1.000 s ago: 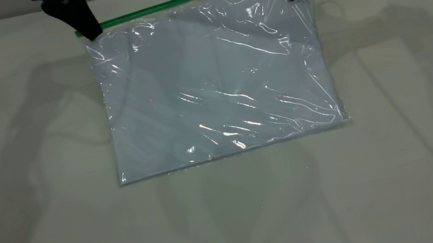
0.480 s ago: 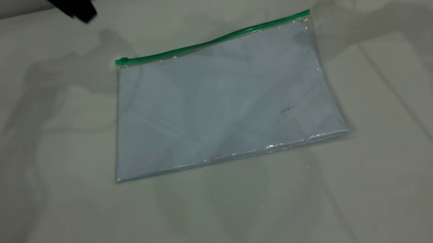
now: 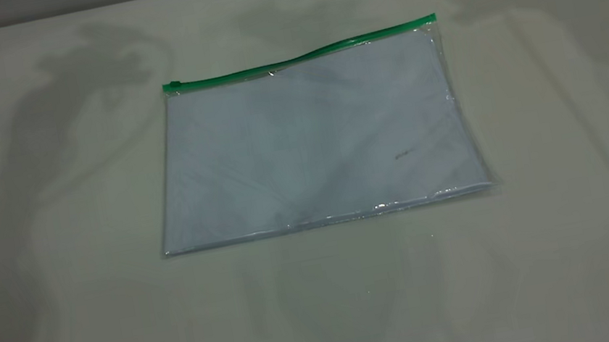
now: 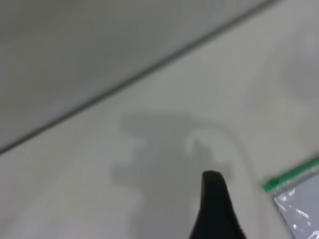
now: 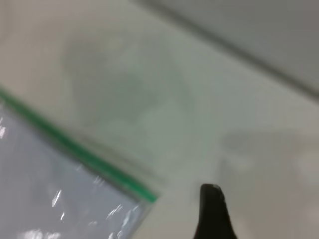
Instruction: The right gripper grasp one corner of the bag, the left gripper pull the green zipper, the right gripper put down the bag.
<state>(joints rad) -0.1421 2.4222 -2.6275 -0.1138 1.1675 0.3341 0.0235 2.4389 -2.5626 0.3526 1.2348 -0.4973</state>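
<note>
- The bag (image 3: 312, 141), a flat clear plastic pouch with pale bluish-white sheets showing through, is seen lying flat on the white worktop (image 3: 589, 221) in the exterior view.
- The bag is placed around the middle of the worktop, somewhat nearer the far edge than the near one, and well apart from both side edges.
- The green zipper (image 3: 300, 57) is seen running along the bag's far long edge, from the far-left corner of the bag to its far-right corner, with a slight wave in it.
- A small green slider tab (image 3: 173, 85) is seen at the zipper's left end.
- No gripper is shown in the exterior view; only grey shadows are cast on the worktop towards its far-left and far-right corners.
- In the left wrist view, a black tip of the left gripper (image 4: 215, 209) is seen above bare worktop, apart from the bag's corner (image 4: 299, 199) and its green zipper end (image 4: 289, 177).
- In the right wrist view, a black tip of the right gripper (image 5: 213, 211) is seen above bare worktop, just beside the bag's zipper corner (image 5: 144, 195) without touching it.
- Nothing is held by either gripper; the fingers of both are wide open, though only one tip is shown of each.
</note>
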